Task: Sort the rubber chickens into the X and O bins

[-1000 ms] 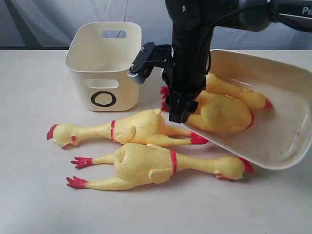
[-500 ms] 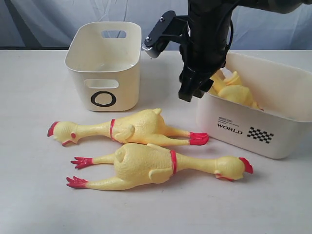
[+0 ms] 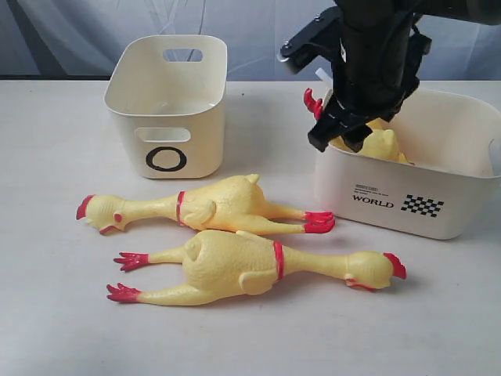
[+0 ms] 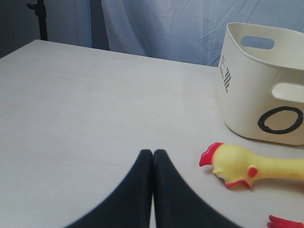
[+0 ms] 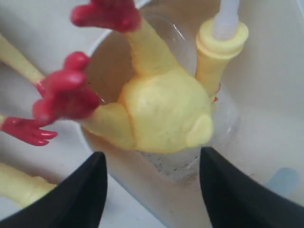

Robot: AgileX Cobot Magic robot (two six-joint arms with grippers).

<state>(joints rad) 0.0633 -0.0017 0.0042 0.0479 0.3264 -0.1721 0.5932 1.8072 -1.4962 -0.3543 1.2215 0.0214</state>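
Observation:
Two yellow rubber chickens lie side by side on the table, one point(image 3: 211, 205) behind the other point(image 3: 243, 262). The O bin point(image 3: 196, 125) stands upright at the back left. A second cream bin point(image 3: 344, 176) stands upright on the right and shows a WORLD label and checker print; no X shows on it. At least one chicken point(image 3: 383, 145) sticks out of it, red feet up. My right gripper point(image 3: 338, 139) hangs open over that bin's left rim, and the chicken's body point(image 5: 166, 114) lies just beyond the jaws. My left gripper point(image 4: 153, 153) is shut and empty, well above bare table.
In the left wrist view the O bin point(image 4: 256, 95) and the head of the rear chicken point(image 4: 232, 164) lie off to one side of the shut fingers. A pale curtain hangs behind the table. The right arm's black body rises above the right-hand bin.
The right-hand bin went from tipped on its side to upright with the chickens inside. My right gripper rose and shifted right, staying open at the bin's rim.

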